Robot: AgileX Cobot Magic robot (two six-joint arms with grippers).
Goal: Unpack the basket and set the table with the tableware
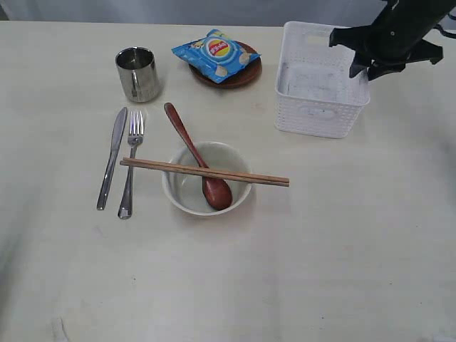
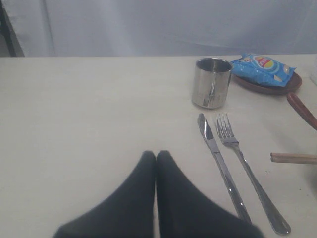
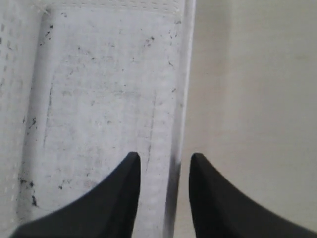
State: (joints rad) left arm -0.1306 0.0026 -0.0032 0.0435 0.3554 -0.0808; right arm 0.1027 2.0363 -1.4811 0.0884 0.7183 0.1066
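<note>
The white basket (image 1: 320, 107) stands empty at the back right of the table (image 1: 342, 249). My right gripper (image 1: 364, 71) hangs over its right wall, open, with the rim between its jaws and touching neither; the right wrist view shows this gripper (image 3: 165, 157) and the bare basket floor (image 3: 99, 99). Laid out on the table are a steel cup (image 1: 137, 73), a knife (image 1: 112, 157), a fork (image 1: 131, 167) and a white bowl (image 1: 185, 189). A wooden spoon (image 1: 196, 157) rests in the bowl and chopsticks (image 1: 204, 172) lie across it. My left gripper (image 2: 156, 154) is shut, high over the table beside the knife (image 2: 220, 166).
A blue chip bag (image 1: 216, 55) lies on the small brown plate (image 1: 246, 73) between the cup and the basket. Bare tabletop stretches across the front and right of the exterior view. The left arm does not show in that view.
</note>
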